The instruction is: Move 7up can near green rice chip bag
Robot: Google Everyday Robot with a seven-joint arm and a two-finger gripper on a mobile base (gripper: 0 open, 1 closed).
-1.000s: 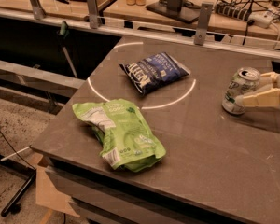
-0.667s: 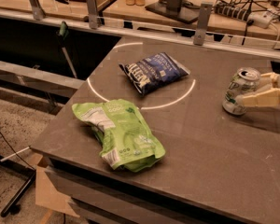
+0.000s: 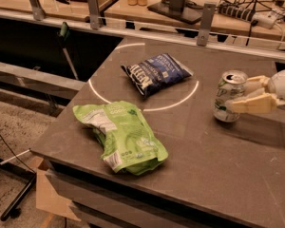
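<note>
Camera view: hand (image 3: 238, 95) at cylindrical can (image 3: 227, 93)

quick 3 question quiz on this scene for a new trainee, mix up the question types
1. True or false: the 7up can is held upright just above the table.
2. Of the green rice chip bag and the dark blue chip bag, which lies nearer the can? A: green. B: blue.
3. Fill in: the gripper reaches in from the picture's ____ edge, at the can.

Key: 1 true; 2 B; 3 right.
</note>
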